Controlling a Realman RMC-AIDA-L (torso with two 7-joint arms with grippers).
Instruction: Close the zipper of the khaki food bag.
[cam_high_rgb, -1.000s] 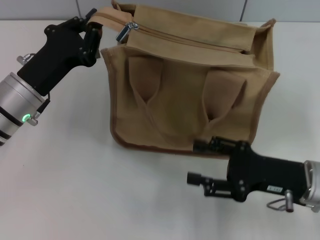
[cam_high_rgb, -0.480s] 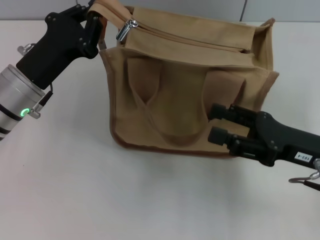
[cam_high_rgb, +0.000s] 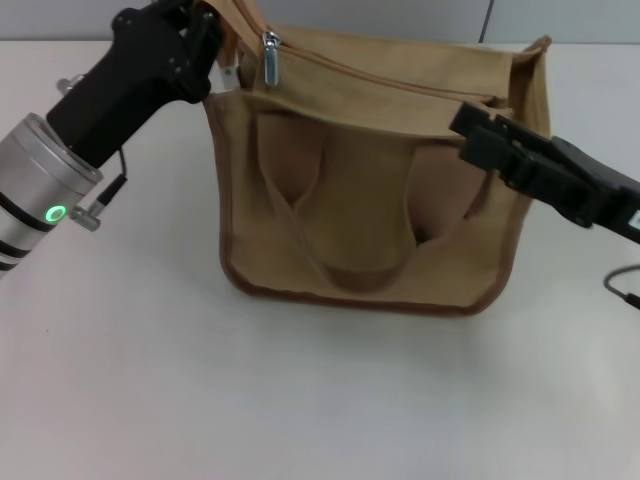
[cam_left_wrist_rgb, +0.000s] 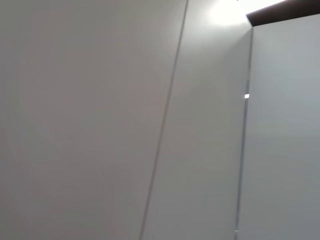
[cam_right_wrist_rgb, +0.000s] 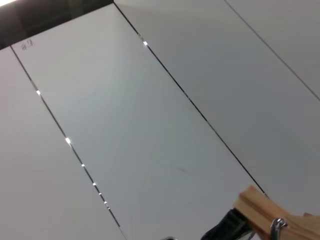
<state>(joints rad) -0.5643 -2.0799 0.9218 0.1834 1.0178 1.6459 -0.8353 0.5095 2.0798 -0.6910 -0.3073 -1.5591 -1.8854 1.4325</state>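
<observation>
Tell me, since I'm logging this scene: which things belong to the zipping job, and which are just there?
Job:
bag
zipper with pull tab
left gripper, at the bag's end by the pull tab
right gripper, over the bag's other end

Just there:
table
wall panels

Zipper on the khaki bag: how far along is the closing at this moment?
Barely begun. The zipper pull tab sits at the bag's left end, so the line looks unclosed. In hand: the left claw grips the khaki food bag at its top left corner, while the right claw hovers by the bag's top right. Left: grasp the tab and draw it across.
</observation>
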